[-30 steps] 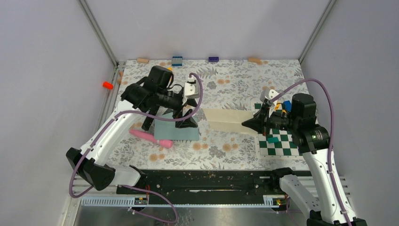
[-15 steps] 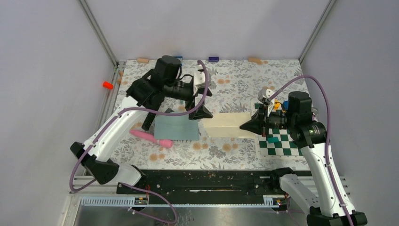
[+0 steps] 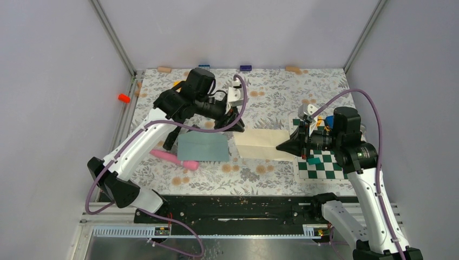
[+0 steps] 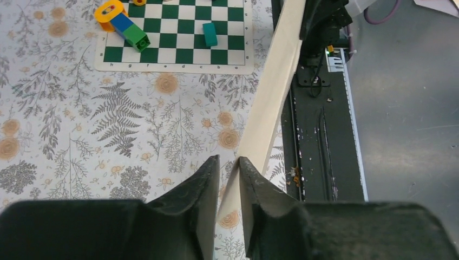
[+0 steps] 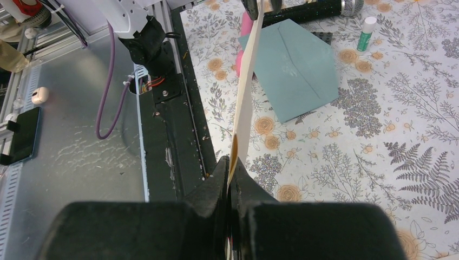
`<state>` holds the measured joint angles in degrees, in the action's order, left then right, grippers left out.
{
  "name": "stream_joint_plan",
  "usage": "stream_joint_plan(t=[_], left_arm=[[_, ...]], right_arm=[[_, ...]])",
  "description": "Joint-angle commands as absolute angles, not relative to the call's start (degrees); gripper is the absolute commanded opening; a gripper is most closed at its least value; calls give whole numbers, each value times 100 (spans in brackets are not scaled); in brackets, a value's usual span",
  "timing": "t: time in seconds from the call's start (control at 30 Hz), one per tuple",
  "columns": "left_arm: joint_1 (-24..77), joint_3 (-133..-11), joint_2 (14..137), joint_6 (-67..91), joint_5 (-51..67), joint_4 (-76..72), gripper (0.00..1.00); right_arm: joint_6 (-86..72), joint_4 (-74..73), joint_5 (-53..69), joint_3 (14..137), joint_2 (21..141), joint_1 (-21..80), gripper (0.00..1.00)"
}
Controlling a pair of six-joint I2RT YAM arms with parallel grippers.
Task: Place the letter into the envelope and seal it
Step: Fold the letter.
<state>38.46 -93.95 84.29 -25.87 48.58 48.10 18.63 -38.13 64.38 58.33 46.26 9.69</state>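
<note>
The cream folded letter (image 3: 262,143) hangs high above the floral table, stretched between both grippers. My right gripper (image 3: 279,145) is shut on its right end; in the right wrist view the sheet (image 5: 246,92) runs away edge-on from the pinching jaws (image 5: 230,161). My left gripper (image 3: 236,128) has closed in on the left end. In the left wrist view the letter (image 4: 273,92) fills the slim gap between those jaws (image 4: 228,161). The teal-grey envelope (image 3: 203,147) lies flat to the left of the letter, below the left arm, its flap spread open (image 5: 295,65).
A pink object (image 3: 173,158) lies at the envelope's near left corner. A green chessboard mat (image 3: 325,168) with coloured blocks (image 4: 122,21) sits under the right arm. A glue stick (image 5: 368,32) stands beyond the envelope. A black rail (image 3: 233,208) runs along the near edge.
The left arm swung right from over the envelope to the letter's left end, and its wide jaws closed in on the sheet. The right gripper kept its hold, barely moving.
</note>
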Motion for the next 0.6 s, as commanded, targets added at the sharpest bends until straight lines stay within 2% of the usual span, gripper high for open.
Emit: stream_joint_plan(t=[0.0, 0.2, 0.23, 0.3, 0.37, 0.4, 0.43, 0.5, 0.57], left_arm=[[3845, -9337, 8180, -2944, 5209, 5012, 19], [3847, -9303, 8194, -3172, 5306, 5296, 21], [3848, -9280, 8184, -3185, 5320, 5296, 20], [3848, -9267, 8172, -3179, 5350, 5299, 0], [3849, -9257, 8174, -3162, 5351, 5297, 0], [3850, -9249, 8167, -3160, 5326, 5292, 0], [3850, -9250, 8165, -3140, 5296, 5292, 0], [3849, -9246, 8157, -3054, 5128, 5307, 0], [3845, -9194, 8140, -2905, 4856, 5248, 0]], right_arm=[[1929, -3791, 6503, 6073, 4570, 949, 0], [1943, -3779, 6416, 6082, 4575, 949, 0], [1942, -3785, 6408, 6082, 4586, 949, 0], [1955, -3780, 6372, 6082, 4603, 949, 0], [1987, -3778, 6295, 6076, 4599, 949, 1], [2029, -3774, 6255, 6073, 4595, 949, 10], [2057, -3782, 6186, 6078, 4588, 949, 31], [2110, -3781, 5931, 6145, 4565, 949, 66], [2153, -3790, 5556, 6281, 4551, 949, 85]])
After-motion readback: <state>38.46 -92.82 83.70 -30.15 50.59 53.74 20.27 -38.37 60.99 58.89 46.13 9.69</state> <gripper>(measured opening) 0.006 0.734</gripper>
